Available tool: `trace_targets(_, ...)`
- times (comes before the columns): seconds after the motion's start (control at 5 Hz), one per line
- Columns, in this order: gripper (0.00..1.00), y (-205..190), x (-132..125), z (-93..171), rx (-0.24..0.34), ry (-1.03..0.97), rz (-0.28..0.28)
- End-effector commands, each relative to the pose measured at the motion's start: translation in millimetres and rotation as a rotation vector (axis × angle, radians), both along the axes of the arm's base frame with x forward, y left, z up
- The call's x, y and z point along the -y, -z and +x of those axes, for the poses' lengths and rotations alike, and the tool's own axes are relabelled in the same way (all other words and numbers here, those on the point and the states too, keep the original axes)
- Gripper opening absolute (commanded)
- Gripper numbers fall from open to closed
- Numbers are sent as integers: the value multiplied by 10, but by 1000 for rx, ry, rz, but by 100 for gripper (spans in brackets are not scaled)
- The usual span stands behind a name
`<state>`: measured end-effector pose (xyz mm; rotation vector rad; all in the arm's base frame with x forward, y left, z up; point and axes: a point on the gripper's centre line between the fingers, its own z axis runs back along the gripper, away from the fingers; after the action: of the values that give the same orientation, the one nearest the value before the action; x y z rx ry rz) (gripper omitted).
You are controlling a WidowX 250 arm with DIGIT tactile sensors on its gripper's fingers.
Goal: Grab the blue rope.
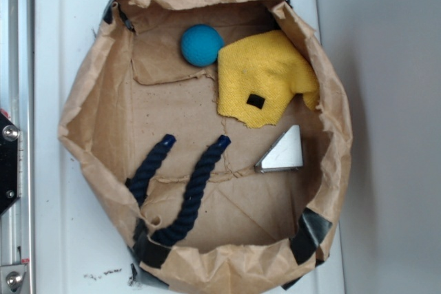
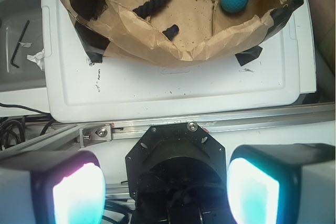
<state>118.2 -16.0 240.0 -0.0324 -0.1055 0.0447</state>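
Note:
The blue rope point(image 1: 195, 191) is a thick navy twisted cord bent in a U, lying in the lower left of a crumpled brown paper basin point(image 1: 89, 149). Its two blunt ends point toward the basin's middle and its bend is tucked under the near paper rim. In the wrist view two stretches of the rope point(image 2: 153, 2) show over the paper rim, far from my gripper point(image 2: 165, 192). The gripper stands open with its glowing pads point(image 2: 79, 195) wide apart and nothing between them. It hangs over the black robot base point(image 2: 176, 156), off the tray. The exterior view does not show the gripper.
A teal ball point(image 1: 201, 45), a yellow cloth point(image 1: 265, 80) and a shiny metal wedge point(image 1: 284, 151) also lie in the basin. The basin sits on a white tray point(image 1: 62, 32). An aluminium rail point(image 1: 14, 46) runs along the left side. A hex key point(image 2: 20, 43) lies beside the tray.

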Motion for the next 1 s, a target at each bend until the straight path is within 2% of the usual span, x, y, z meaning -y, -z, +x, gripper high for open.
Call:
trace_targets(0.0, 100, 0, 0, 0, 0, 0, 0)
trace_targets(0.2, 100, 73, 113, 375, 26, -29, -48)
trace_targets(0.4, 100, 141, 99, 749, 124, -137, -110)
trace_targets(0.6, 100, 243, 9, 1012, 263, -314, -239)
trace_targets(0.8, 100, 533, -47, 1305, 283, -454, -207)
